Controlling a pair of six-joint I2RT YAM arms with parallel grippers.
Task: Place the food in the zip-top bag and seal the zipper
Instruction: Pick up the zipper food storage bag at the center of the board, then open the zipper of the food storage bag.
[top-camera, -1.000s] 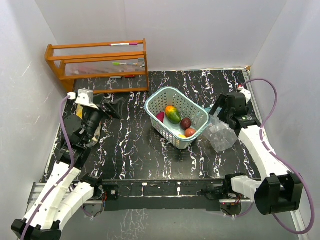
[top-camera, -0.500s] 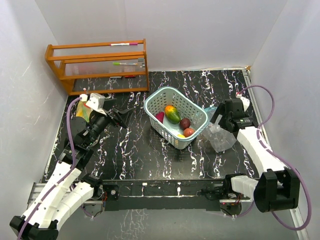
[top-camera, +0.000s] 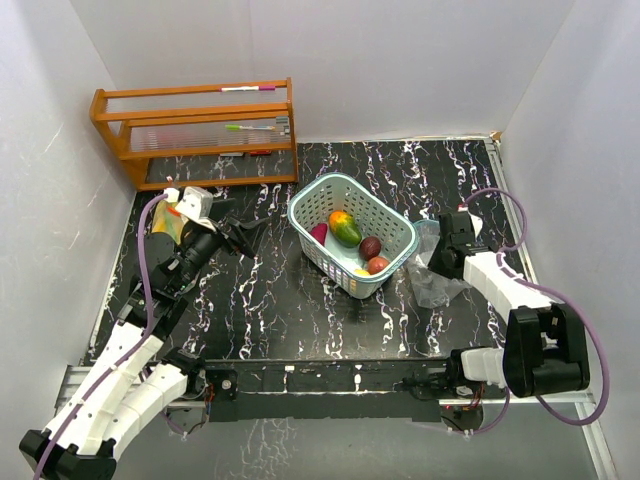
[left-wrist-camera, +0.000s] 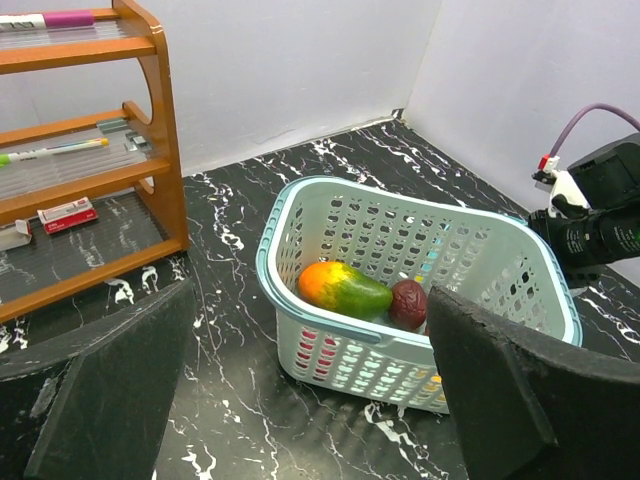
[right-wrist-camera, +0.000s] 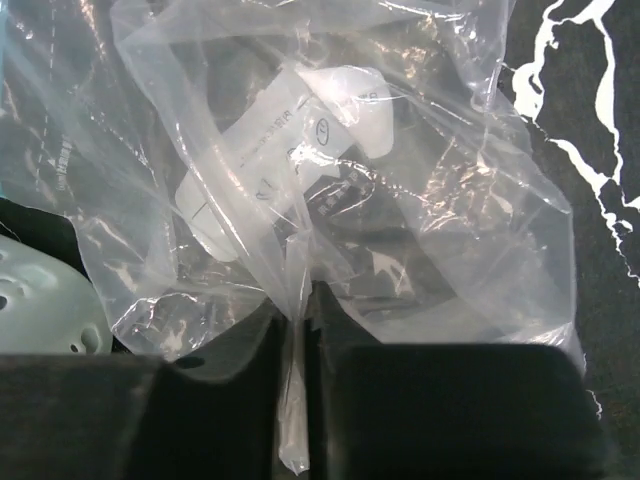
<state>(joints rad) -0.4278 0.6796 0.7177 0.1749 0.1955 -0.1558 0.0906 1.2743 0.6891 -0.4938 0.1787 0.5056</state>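
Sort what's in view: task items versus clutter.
For the job:
- mango, dark red fruit and orange-red fruit, all in the basket
- zip-top bag, pinched by the right gripper
- left gripper, open, facing the basket

Just lying about:
- the basket itself, which only holds the food
- wooden rack with pens and a small red-and-white box

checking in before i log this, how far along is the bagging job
Nothing bagged yet: the mango and a dark red fruit lie in the basket. In hand: the right gripper pinches the zip-top bag; the left gripper is open. Left: load the fruit, seal the bag.
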